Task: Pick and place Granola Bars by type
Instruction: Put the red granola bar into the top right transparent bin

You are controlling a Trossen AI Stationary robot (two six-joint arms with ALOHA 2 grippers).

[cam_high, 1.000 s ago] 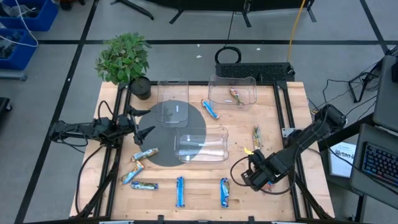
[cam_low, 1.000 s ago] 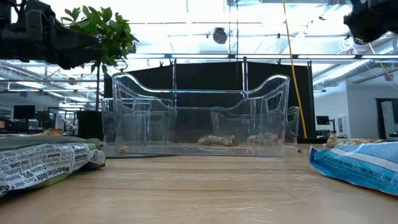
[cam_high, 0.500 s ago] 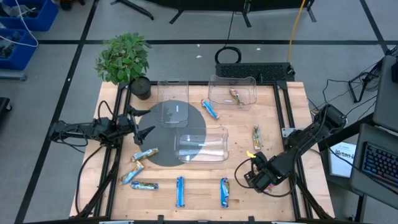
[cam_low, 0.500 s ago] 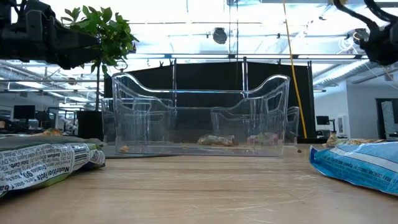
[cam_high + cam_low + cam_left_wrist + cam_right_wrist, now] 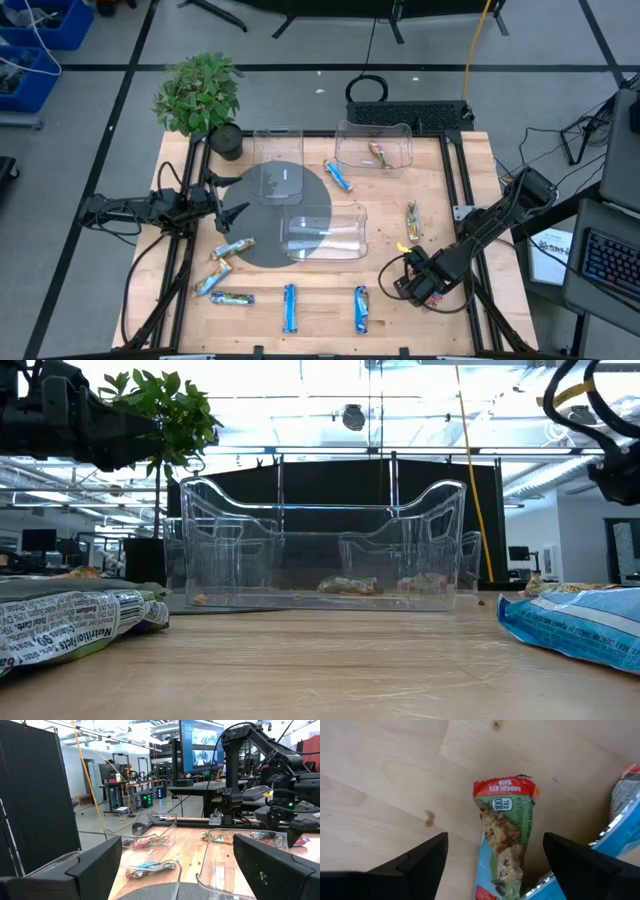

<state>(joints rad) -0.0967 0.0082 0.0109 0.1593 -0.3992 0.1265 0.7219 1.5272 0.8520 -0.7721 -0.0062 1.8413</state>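
Nearest the front edge of the worktop [image 5: 320, 335], two blue bars [image 5: 289, 307] are lying side by side, with a greenish bar [image 5: 231, 298] to their left. Just right of them, the right hand [image 5: 421, 281] is hanging low over the wood with its fingers [image 5: 415, 862] spread wide, holding nothing. Under it a red and green bar [image 5: 505, 825] is lying flat between the fingers, not touching them. A little farther back, a clear bin [image 5: 323, 231] is sitting partly on a gray round mat [image 5: 270, 215]. The left hand [image 5: 228, 197] is waiting at the mat's left side, fingers wide and empty. Farthest back, another clear bin [image 5: 375, 147] is holding one bar [image 5: 379, 153].
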